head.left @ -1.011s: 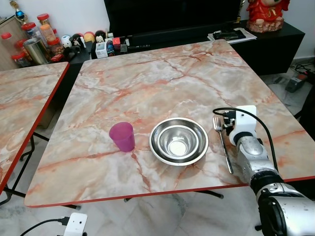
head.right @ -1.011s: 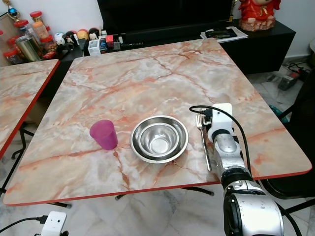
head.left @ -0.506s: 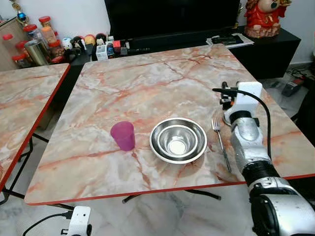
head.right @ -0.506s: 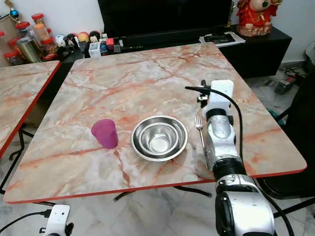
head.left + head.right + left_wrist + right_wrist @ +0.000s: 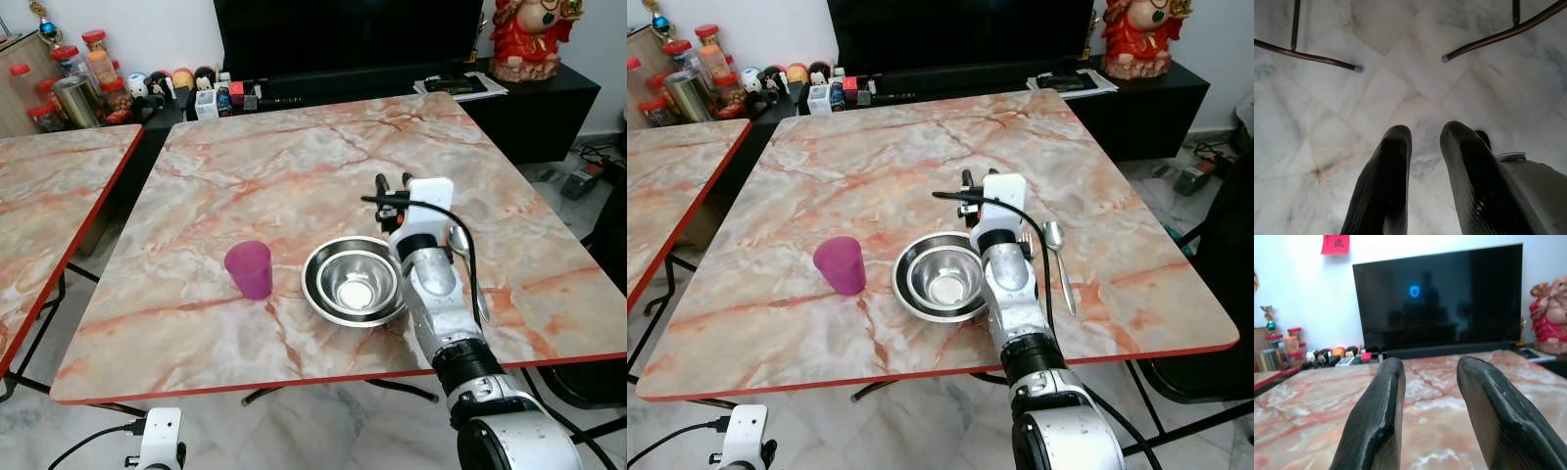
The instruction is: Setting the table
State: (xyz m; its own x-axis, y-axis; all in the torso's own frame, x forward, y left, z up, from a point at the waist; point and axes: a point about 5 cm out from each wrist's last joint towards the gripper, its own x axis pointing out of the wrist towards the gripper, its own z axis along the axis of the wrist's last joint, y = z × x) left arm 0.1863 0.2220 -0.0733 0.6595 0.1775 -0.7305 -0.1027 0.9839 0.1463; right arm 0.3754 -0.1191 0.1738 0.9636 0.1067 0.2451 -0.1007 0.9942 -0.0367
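Head stereo pair looks forward and down from the near edge, both eyes sharing the marble counter [image 5: 294,176] and TV [image 5: 960,34]. Left wrist cam faces the floor [image 5: 1400,73] close up. Right wrist cam looks level across the counter toward the TV.

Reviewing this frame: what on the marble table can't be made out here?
- Fork beside the nested steel bowls: hidden in the eye views behind the right arm; a spoon shows.
- Purple plastic cup: contents hidden by its wall.
- Right gripper: empty, fingers apart.
- Small items on the black TV cabinet: too small to identify.
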